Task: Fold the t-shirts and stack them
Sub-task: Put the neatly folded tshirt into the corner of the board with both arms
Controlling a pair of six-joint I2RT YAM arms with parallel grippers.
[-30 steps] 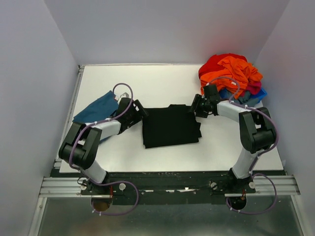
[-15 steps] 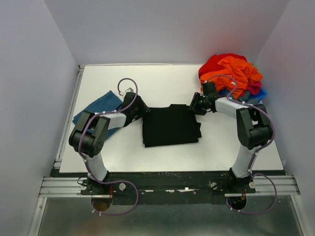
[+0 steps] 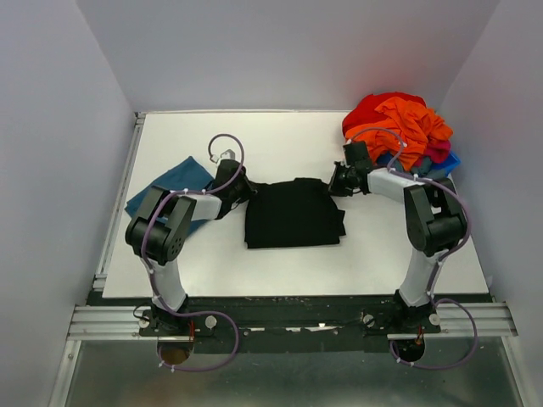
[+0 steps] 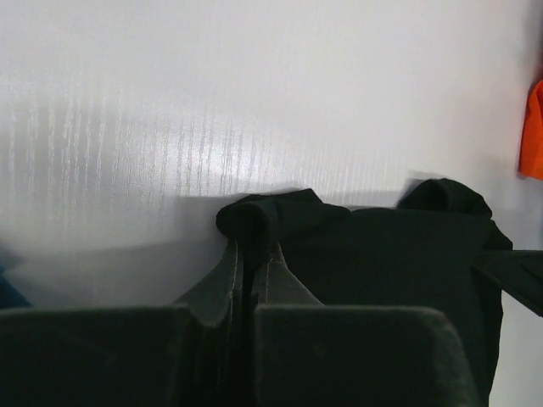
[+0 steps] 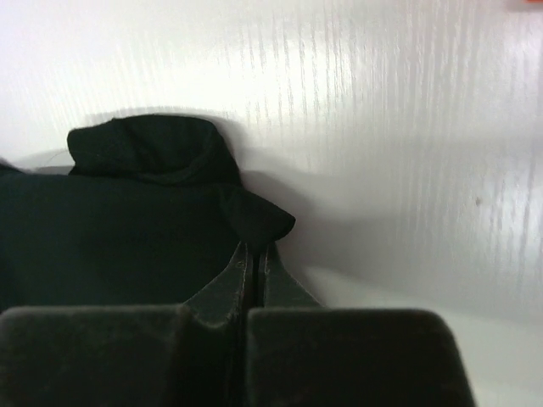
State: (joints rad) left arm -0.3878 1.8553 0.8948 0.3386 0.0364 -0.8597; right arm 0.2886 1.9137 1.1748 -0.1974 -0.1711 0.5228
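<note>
A black t-shirt (image 3: 293, 216) lies folded into a rough square at the middle of the white table. My left gripper (image 3: 246, 188) is shut on its far left corner; in the left wrist view the black t-shirt (image 4: 382, 246) bunches over the closed fingertips of the left gripper (image 4: 251, 246). My right gripper (image 3: 333, 186) is shut on the far right corner, and in the right wrist view a fold of the black t-shirt (image 5: 127, 229) sticks up out of the right gripper (image 5: 254, 246). A teal-blue shirt (image 3: 161, 188) lies flat by the left edge.
A heap of red, orange and blue clothes (image 3: 399, 127) fills the far right corner of the table (image 3: 280, 140), just behind my right arm. Grey walls close in the table on three sides. An orange edge of cloth (image 4: 532, 127) shows at the right of the left wrist view.
Both grippers have closed on the far corners of the black t-shirt. My left arm has slid a little toward the far side, and the shirt's far edge has bunched at each grip.
</note>
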